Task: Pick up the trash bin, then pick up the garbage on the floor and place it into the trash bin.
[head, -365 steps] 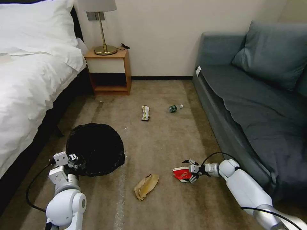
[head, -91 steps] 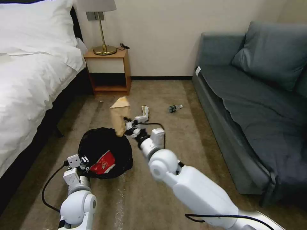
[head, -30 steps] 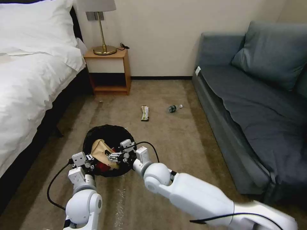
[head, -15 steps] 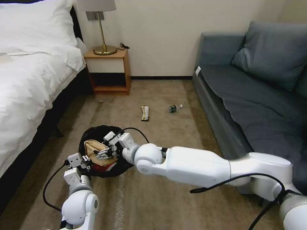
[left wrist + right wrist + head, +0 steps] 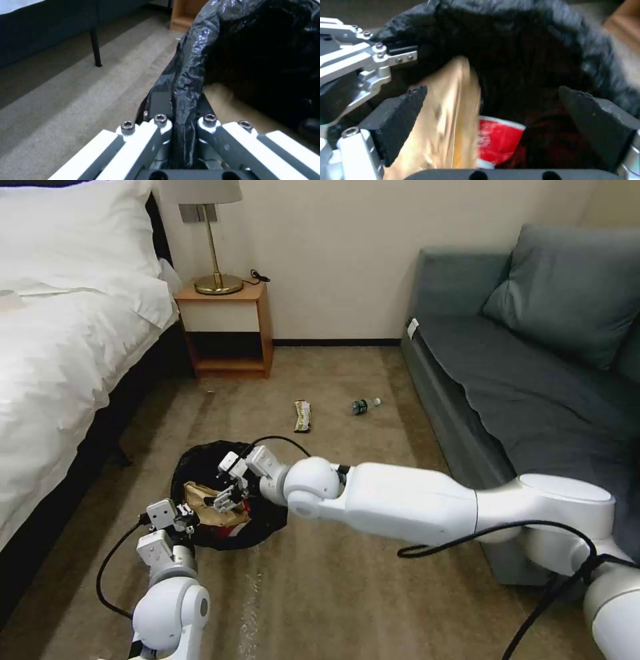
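Observation:
The trash bin (image 5: 263, 520), lined with a crinkled black bag, is held off the carpet at the lower left. My left gripper (image 5: 179, 518) is shut on its near rim; the left wrist view shows the bag rim (image 5: 184, 82) pinched between the left gripper (image 5: 184, 122) fingers. My right gripper (image 5: 225, 493) hovers open over the bin's mouth, its black pads (image 5: 403, 117) wide apart. Beneath it lie crumpled brown paper (image 5: 203, 505) (image 5: 453, 125) and a red-and-white cup (image 5: 244, 507) (image 5: 496, 142). On the floor farther off are a snack wrapper (image 5: 303, 415) and a plastic bottle (image 5: 365, 405).
A bed with white linen (image 5: 60, 347) runs along the left. A wooden nightstand (image 5: 230, 330) with a brass lamp stands at the back wall. A grey sofa (image 5: 533, 400) lines the right side. Open carpet (image 5: 333, 460) lies between them.
The right arm brought the brown paper from the floor into the bin. The paper now lies inside on the red cup, free of the open right gripper. The left gripper kept its hold.

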### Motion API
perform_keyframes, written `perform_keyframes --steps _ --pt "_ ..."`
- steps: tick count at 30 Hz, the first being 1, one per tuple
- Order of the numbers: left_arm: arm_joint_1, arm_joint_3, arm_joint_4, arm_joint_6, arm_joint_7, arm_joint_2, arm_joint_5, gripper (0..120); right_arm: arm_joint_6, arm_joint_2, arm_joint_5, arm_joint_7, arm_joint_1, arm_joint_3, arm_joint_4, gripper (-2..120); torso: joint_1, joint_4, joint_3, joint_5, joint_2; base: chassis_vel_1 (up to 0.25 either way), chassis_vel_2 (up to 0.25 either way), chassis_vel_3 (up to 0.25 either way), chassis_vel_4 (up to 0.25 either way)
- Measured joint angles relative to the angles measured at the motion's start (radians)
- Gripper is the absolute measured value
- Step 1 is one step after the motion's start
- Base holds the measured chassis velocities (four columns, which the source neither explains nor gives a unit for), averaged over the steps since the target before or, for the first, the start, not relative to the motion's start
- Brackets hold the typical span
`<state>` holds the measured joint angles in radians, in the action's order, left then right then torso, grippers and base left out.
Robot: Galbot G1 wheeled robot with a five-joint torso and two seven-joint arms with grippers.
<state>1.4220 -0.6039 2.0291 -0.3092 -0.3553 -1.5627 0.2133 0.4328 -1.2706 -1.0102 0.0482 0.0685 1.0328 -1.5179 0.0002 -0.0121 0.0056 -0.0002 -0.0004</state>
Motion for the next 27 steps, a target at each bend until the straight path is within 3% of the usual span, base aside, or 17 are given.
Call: perform_keyframes --steps 5,13,18,21,23,25,27 --pt "0.001 0.011 0.002 -0.001 -0.001 -0.005 -0.005 4 0.004 -0.013 0.055 -0.101 0.042 0.005 0.053 100 0.000 0.0001 0.000 0.0000 0.000 0.000 0.000 0.000 0.000" --pt "-0.007 -0.009 -0.012 -0.001 -0.002 0.002 -0.001 4 -0.015 0.011 0.058 -0.084 0.024 -0.021 0.024 100 0.000 0.0001 0.000 0.0000 0.000 0.000 0.000 0.000 0.000" --pt "-0.018 -0.017 -0.025 -0.002 -0.003 0.004 0.005 4 -0.045 0.040 0.046 -0.012 -0.019 -0.080 0.005 100 0.000 0.0001 0.000 -0.0001 0.000 0.000 0.000 0.000 0.000" --pt "-0.024 -0.018 -0.027 -0.007 -0.002 0.007 0.009 4 -0.135 0.065 0.035 0.123 -0.106 -0.161 -0.011 100 0.000 0.0002 0.000 0.0000 0.000 0.000 0.000 0.000 0.000" --pt "-0.025 -0.019 -0.028 -0.008 -0.003 0.009 0.010 4 -0.143 0.069 0.032 0.141 -0.119 -0.174 -0.015 100 0.000 0.0002 0.000 0.0001 0.000 0.000 0.000 0.000 0.000" --pt "-0.034 -0.027 -0.033 -0.012 -0.003 0.018 0.015 4 -0.190 0.117 0.025 0.238 -0.214 -0.285 -0.039 100 0.000 0.0003 0.000 0.0001 0.000 0.000 0.000 0.000 0.000" --pt "-0.039 -0.032 -0.036 -0.016 -0.003 0.022 0.015 4 -0.212 0.148 0.036 0.270 -0.273 -0.350 -0.045 100 0.000 0.0002 0.000 0.0003 0.000 0.000 0.000 0.000 0.000"
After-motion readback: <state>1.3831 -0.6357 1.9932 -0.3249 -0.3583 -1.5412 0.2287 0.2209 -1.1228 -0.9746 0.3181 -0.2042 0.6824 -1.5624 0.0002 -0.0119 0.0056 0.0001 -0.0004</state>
